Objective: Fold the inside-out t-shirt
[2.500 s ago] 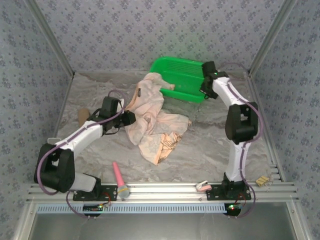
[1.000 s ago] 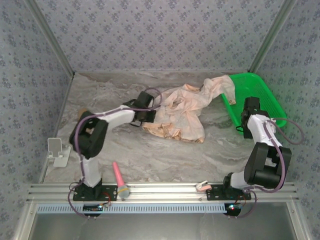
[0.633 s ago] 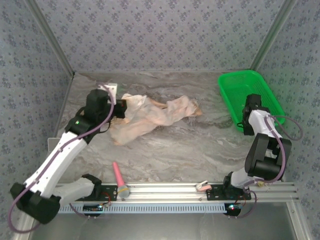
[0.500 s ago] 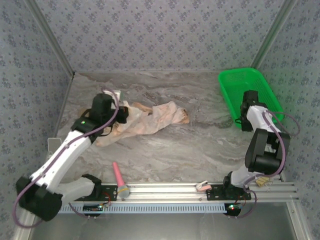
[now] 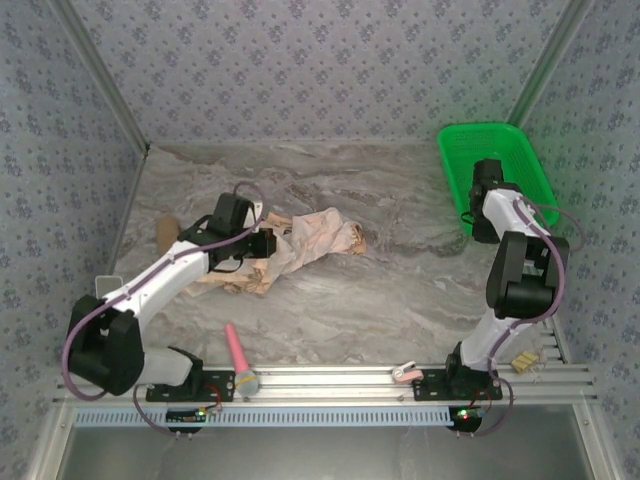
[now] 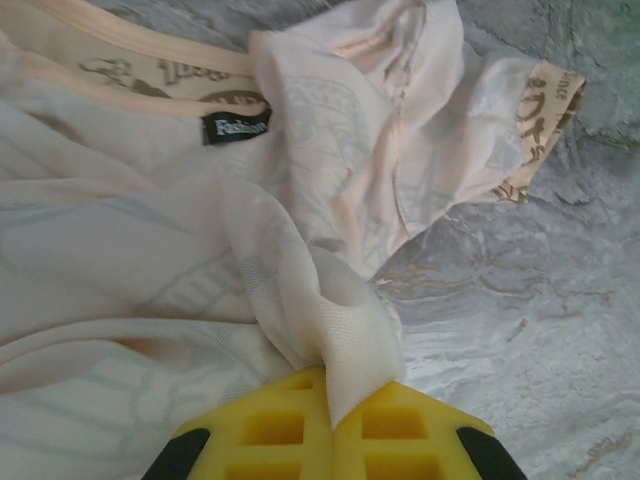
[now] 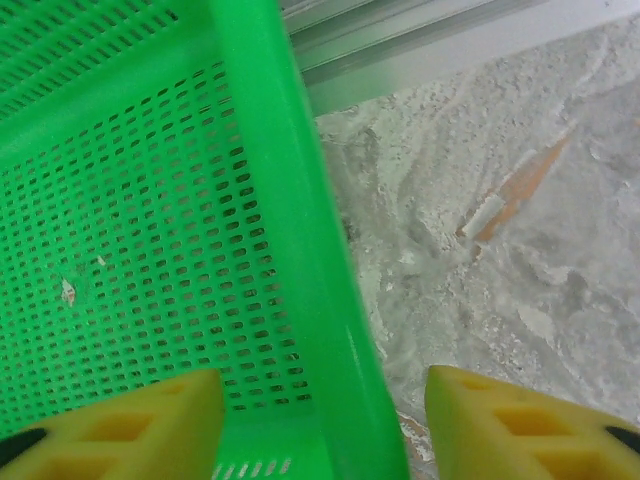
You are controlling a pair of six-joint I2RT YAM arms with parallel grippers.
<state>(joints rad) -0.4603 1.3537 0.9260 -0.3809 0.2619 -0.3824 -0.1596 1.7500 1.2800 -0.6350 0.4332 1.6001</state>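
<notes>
1. The crumpled peach-tan cloth t-shirt (image 5: 305,240) (image 6: 140,230), its pale reverse side outward, lies bunched on the left half of the grey marbled bench (image 5: 400,290). Its small dark neck label (image 6: 236,126) faces up.
2. The left tool (image 5: 270,243) (image 6: 330,425) has its yellow pads pressed together on a fold of the t-shirt near the heap's middle.
3. The left arm bends out to the left from its base. Its forearm stretches low toward the cloth.
4. The right arm stands tall from its base and reaches far.
5. The right tool (image 5: 474,200) (image 7: 320,440) is spread, with its fingers straddling the front wall of the green perforated plastic basket (image 5: 505,150) (image 7: 150,200). The basket sits at the far right corner, well apart from the t-shirt.
</notes>
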